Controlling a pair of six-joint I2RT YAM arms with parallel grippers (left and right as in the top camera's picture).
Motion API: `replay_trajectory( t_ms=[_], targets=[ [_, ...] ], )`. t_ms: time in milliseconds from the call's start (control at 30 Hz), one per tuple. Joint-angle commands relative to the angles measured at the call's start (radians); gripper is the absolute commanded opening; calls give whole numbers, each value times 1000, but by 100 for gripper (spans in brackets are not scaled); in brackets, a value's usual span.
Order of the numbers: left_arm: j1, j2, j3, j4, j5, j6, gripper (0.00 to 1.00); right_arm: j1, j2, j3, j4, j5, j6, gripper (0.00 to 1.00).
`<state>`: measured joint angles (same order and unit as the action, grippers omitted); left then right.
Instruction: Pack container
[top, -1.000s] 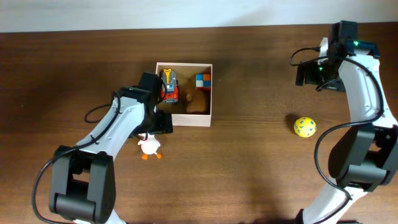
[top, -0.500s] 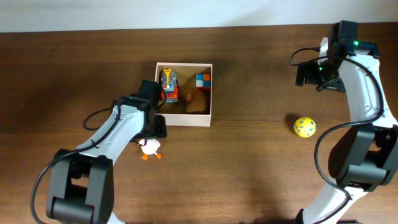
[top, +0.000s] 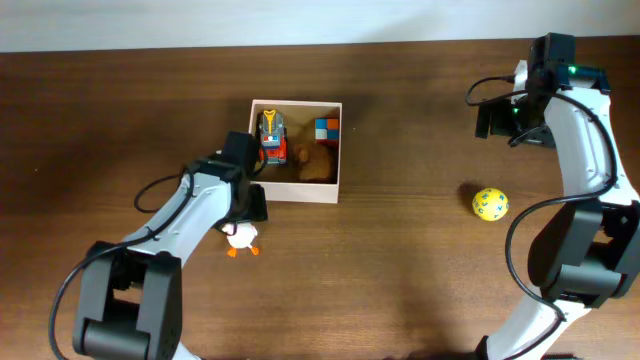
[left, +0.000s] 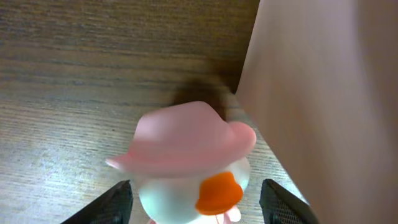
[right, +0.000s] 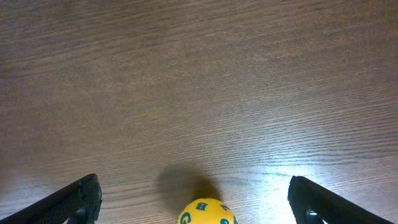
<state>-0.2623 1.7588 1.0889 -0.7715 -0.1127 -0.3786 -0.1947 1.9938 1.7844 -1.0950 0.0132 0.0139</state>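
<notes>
Dark wood tabletop (top: 420, 280), duck (top: 240, 236) lined up for the pick
Left gripper (left: 196, 185) open astride the duck, pads (left: 118, 202) clear of it, just beside the container (top: 296, 197) sitting mid-table; best to close low on the body under the hat (left: 186, 140), lift over the white wall (left: 323, 93); right gripper (right: 193, 180) wide open, empty, near the yellow ball (top: 490, 204)

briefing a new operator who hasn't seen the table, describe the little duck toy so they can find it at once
Start at the white-walled container in the middle of the wooden table. Just outside its near left corner stands the duck. It is the only white toy, with pink hat and orange beak; the ball is yellow.
</notes>
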Motion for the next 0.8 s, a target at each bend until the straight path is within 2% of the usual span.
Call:
replay_trajectory(
  t_ms=[0, 267, 767],
  targets=[
    [3, 20, -75, -28, 0, -3, 68, 5, -22, 19, 0, -5, -7, 99],
    [3, 20, -145, -26, 5, -79, 68, 5, -22, 19, 0, -5, -6, 99],
    [3, 18, -156, 3, 65, -80, 69, 5, -22, 19, 0, -5, -6, 99]
  ],
)
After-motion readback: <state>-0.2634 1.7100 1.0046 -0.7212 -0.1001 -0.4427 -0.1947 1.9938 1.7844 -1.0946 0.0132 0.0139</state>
